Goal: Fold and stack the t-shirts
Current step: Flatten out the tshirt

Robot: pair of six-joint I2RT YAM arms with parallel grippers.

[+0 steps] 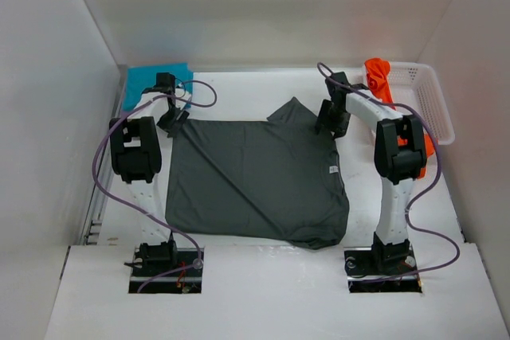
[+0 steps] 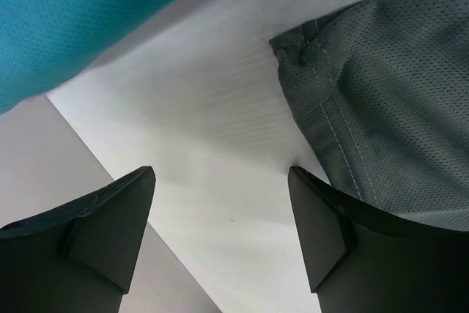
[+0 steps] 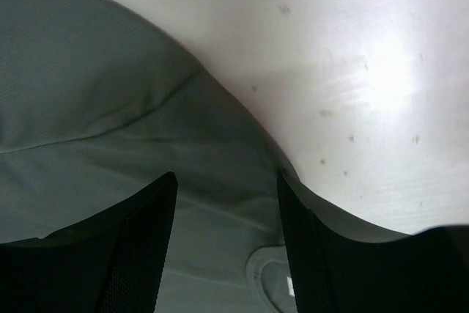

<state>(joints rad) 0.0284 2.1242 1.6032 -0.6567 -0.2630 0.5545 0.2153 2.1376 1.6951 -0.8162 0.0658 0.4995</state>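
Observation:
A dark grey t-shirt [image 1: 255, 181] lies spread flat in the middle of the table, one sleeve pointing toward the back. My left gripper [image 1: 171, 121] hovers open at its far left corner; in the left wrist view the gripper [image 2: 221, 174] has bare table between its fingers and the grey hem [image 2: 388, 93] just to the right. My right gripper [image 1: 327, 127] is open over the shirt's far right edge, and in the right wrist view [image 3: 226, 177] grey cloth [image 3: 110, 93] and the collar [image 3: 267, 276] lie under its jaws. A teal t-shirt [image 1: 151, 81] lies at the back left. An orange t-shirt [image 1: 378, 77] hangs over the basket.
A white mesh basket [image 1: 430, 101] stands at the back right against the wall. White walls close in the table on the left, back and right. The teal cloth [image 2: 88, 12] lies close beyond the left gripper.

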